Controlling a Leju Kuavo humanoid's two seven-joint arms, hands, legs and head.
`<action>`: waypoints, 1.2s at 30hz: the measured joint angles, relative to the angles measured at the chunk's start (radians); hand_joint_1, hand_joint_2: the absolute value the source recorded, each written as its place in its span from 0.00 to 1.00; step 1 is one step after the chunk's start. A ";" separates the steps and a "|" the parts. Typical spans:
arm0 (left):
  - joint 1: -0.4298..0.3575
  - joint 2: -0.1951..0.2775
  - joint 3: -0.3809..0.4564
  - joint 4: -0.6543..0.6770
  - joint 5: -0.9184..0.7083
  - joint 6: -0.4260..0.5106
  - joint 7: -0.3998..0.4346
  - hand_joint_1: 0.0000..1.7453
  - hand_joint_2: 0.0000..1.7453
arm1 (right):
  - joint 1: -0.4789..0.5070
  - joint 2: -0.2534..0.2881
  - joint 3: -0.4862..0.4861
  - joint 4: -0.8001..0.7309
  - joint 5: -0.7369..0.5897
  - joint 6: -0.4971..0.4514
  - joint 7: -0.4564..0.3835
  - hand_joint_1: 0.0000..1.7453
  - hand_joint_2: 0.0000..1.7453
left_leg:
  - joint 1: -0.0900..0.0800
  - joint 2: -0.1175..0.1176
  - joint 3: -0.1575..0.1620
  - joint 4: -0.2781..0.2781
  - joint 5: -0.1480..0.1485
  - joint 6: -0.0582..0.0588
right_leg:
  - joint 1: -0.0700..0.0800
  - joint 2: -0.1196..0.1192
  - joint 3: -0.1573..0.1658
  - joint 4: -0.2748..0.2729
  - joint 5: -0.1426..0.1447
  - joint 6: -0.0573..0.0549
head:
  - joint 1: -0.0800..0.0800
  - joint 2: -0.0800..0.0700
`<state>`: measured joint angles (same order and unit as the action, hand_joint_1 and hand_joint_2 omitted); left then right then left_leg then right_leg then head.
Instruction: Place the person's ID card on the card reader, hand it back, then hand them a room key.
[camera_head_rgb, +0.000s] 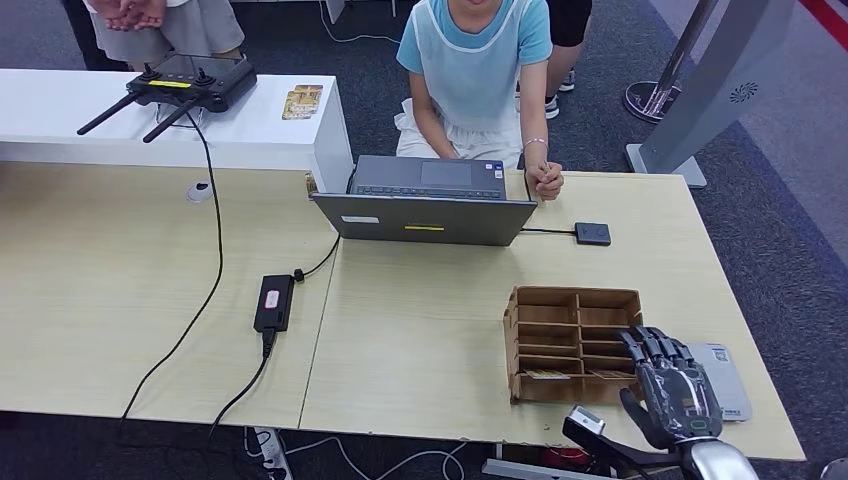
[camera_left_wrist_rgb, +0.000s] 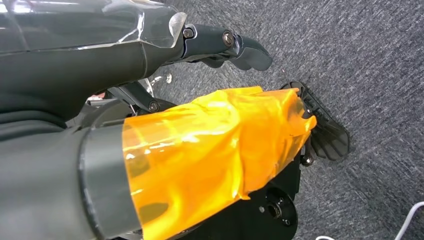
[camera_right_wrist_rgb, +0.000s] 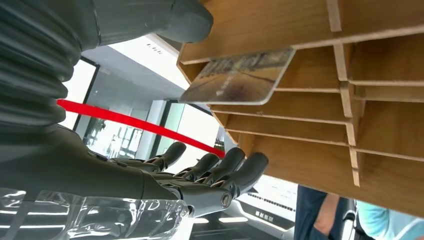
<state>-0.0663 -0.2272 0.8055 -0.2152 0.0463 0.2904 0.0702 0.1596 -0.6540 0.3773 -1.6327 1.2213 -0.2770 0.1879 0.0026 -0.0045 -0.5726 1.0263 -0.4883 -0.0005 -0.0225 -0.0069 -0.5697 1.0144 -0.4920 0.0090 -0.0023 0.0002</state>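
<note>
The right hand (camera_head_rgb: 672, 388), fingers spread and holding nothing, hovers just right of the wooden card rack (camera_head_rgb: 572, 343), where a thin, stiff, light, slick room key card (camera_right_wrist_rgb: 239, 76) juts out, best pinched by its protruding edge.

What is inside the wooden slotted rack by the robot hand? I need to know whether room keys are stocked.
The wooden rack holds cards in its nearest slots; one card sticks out. The upper slots look empty. The right robot hand covers the rack's near right corner.
</note>
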 joint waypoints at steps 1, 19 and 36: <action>0.000 0.000 -0.002 0.000 -0.002 0.000 0.000 0.00 0.00 | 0.000 -0.002 0.000 0.000 -0.003 0.004 -0.001 0.37 1.00 | 0.000 0.000 0.000 0.000 0.000 0.000 | 0.000 0.000 0.000 0.000 0.000 0.000 | 0.000 0.000; 0.000 0.001 -0.025 0.000 -0.022 -0.001 0.002 0.00 0.00 | -0.013 -0.006 0.000 0.012 -0.006 0.010 -0.010 0.82 1.00 | 0.000 0.000 0.000 0.000 0.000 0.000 | 0.000 0.000 0.000 0.000 0.000 0.000 | 0.000 0.000; 0.001 0.008 -0.061 0.000 -0.057 -0.008 0.018 0.00 0.00 | -0.026 -0.003 0.000 0.030 -0.011 -0.030 -0.027 0.90 1.00 | 0.000 0.000 0.000 0.000 0.000 0.000 | 0.000 0.000 0.000 0.000 0.000 0.000 | 0.000 0.000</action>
<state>-0.0658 -0.2190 0.7449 -0.2152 -0.0104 0.2827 0.0877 0.1331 -0.6573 0.3778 -1.6023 1.2101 -0.3067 0.1608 0.0026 -0.0046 -0.5726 1.0263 -0.4883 -0.0006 -0.0224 -0.0070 -0.5696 1.0144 -0.4920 0.0090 -0.0024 0.0002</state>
